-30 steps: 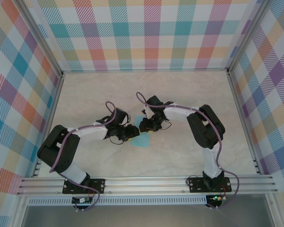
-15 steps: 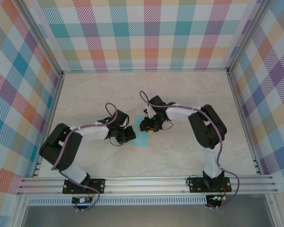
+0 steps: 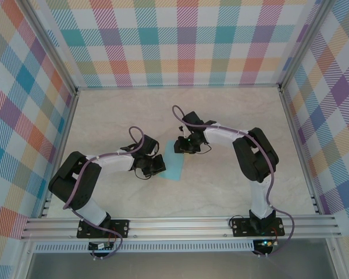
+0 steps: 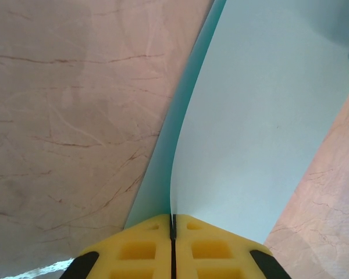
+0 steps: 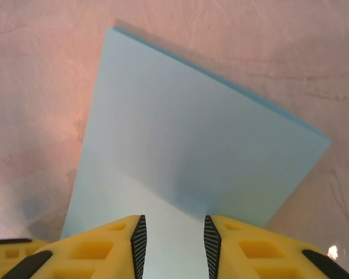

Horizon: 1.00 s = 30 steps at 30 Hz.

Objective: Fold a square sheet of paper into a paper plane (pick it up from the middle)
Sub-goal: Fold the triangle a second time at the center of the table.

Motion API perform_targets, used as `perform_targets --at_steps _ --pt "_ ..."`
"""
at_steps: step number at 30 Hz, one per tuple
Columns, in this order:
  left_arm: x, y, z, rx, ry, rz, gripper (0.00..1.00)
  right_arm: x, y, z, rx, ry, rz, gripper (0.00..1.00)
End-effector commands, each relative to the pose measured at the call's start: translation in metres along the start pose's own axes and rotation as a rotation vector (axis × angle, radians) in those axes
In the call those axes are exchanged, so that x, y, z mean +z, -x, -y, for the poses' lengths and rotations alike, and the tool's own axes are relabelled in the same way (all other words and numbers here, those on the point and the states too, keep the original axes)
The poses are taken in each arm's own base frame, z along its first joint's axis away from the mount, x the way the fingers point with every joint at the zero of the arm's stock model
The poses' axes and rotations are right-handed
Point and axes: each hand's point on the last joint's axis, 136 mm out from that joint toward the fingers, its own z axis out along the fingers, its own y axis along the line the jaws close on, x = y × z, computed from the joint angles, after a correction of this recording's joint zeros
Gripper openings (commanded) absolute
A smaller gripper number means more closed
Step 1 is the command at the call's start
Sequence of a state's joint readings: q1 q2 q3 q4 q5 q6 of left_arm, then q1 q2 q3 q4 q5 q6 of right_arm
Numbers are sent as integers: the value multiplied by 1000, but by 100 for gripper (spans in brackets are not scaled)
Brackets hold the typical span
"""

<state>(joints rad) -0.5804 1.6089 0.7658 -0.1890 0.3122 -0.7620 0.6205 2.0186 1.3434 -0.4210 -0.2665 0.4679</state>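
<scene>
The light-blue square sheet of paper lies on the marble table between the two arms. My left gripper is at its left edge. In the left wrist view the yellow jaws of this gripper are shut on the sheet, which rises from the pinch as a curved, upright layer. My right gripper hovers at the sheet's far end. In the right wrist view its gripper is open, jaws apart above the paper and holding nothing. A faint diagonal crease crosses the sheet there.
The marble tabletop is boxed in by checked walls and aluminium posts. A rail runs along the near edge by both arm bases. Bare table lies all round the paper.
My left gripper has closed onto the paper's left edge. The right gripper has drawn back toward the far side, uncovering more of the sheet, and its jaws have narrowed slightly.
</scene>
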Motion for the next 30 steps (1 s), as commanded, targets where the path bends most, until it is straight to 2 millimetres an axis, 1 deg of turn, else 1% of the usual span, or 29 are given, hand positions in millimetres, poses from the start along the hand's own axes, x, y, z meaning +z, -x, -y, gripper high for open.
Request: perform_targets --at_steps 1,4,9,12,14,20,23,25,30 --pt "-4 -2 9 2 -19 0 10 12 -2 10 19 -32 -35 33" --pt "-7 -1 21 3 -72 5 16 16 -6 16 25 -46 -53 33" --pt "-12 1 52 10 -227 9 36 22 -13 19 36 -41 -78 33" --pt "-14 2 65 17 -282 7 42 23 -15 18 42 -33 -81 33" --pt "-13 3 69 19 -300 6 44 23 -15 17 44 -25 -83 33" --pt "-9 5 75 16 -327 4 52 22 -15 12 57 7 -86 33" --pt "-12 6 82 22 -350 10 56 23 -15 13 74 14 -95 33" --pt "-15 5 81 27 -343 14 56 24 -17 15 82 10 -102 33" --pt "-20 -3 56 31 -236 21 56 26 -19 20 92 -8 -111 33"
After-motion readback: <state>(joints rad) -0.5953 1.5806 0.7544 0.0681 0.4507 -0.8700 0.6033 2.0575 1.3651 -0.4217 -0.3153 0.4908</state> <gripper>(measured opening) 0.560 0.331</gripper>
